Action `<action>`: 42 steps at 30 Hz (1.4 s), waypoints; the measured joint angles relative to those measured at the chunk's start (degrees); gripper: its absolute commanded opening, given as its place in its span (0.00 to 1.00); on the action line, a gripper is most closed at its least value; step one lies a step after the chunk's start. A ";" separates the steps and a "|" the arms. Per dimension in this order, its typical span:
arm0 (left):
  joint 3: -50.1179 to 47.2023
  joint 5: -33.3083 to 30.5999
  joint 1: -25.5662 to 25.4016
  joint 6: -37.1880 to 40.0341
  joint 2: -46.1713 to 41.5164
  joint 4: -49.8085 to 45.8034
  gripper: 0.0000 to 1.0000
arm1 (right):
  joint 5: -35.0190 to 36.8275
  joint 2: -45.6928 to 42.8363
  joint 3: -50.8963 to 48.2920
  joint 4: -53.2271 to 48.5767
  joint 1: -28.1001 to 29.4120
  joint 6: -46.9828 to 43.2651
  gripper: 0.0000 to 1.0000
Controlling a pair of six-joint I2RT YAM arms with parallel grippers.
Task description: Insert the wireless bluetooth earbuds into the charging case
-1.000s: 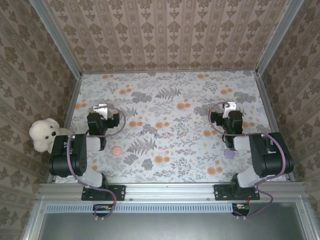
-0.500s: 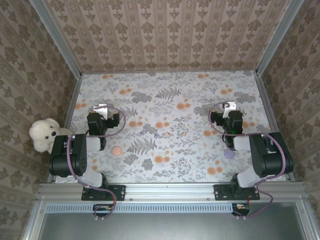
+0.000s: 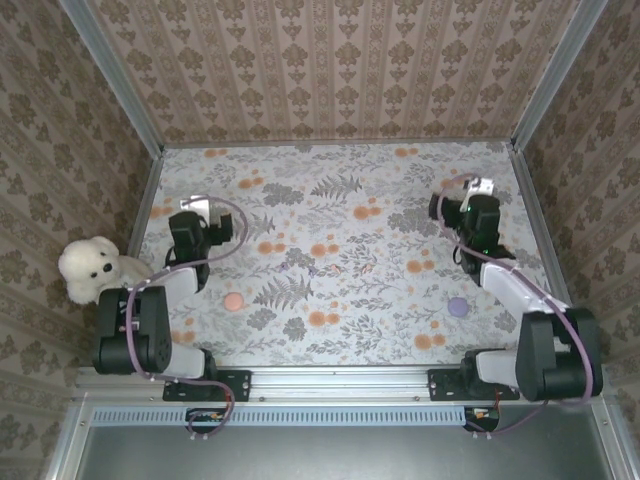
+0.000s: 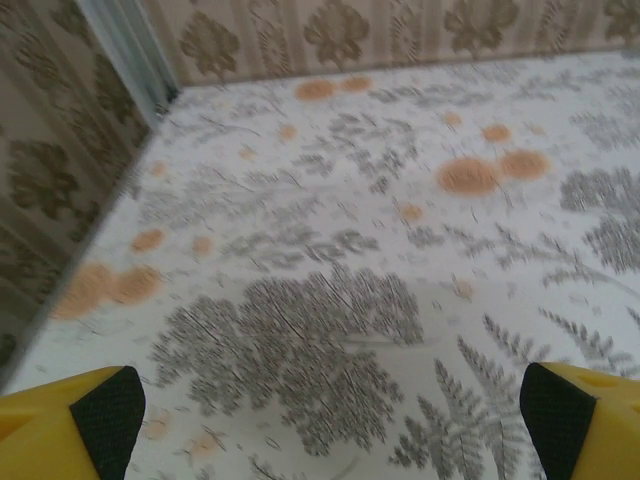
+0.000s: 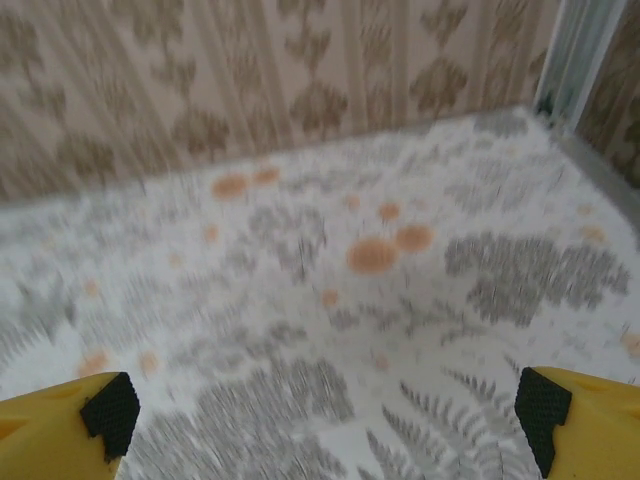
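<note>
Holding the left gripper point(image 3: 203, 210) wide open, yellow fingers point(image 4: 60, 420) with black pads point(image 4: 108, 405) set far apart on either side of the claw's centre. Reaching ahead with the left arm point(image 3: 135, 335), elbow folded low and close behind the claw. Spreading the right gripper point(image 3: 478, 188) just as fully, pads level with each other, with the right arm point(image 3: 510, 285) stretched long behind its claw

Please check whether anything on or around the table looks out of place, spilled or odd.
A white plush toy sits just off the left edge of the table, against the wall. It looks unrelated to the job. Nothing looks spilled, askew or damaged.
</note>
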 measured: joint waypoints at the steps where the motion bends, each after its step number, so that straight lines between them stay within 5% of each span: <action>1: 1.42 -1.25 -0.68 -0.04 -0.81 -1.79 1.00 | 0.44 -0.98 2.29 -2.97 -0.02 1.95 1.00; 12: 21.40 -7.10 -11.82 -8.48 -1.57 -30.71 1.00 | -6.47 -4.46 11.15 -34.80 -0.09 13.75 1.00; 24: 23.82 -2.67 -23.37 -18.73 0.31 -39.17 1.00 | -5.07 -15.06 4.11 -60.52 0.00 25.51 0.90; 33: 25.68 -1.60 -28.13 -20.90 0.72 -39.34 1.00 | -3.34 -16.39 -3.80 -64.50 0.00 30.51 0.92; 42: 25.86 -1.36 -28.68 -22.38 1.57 -38.86 1.00 | -3.85 -8.35 -4.39 -55.82 0.00 30.69 0.94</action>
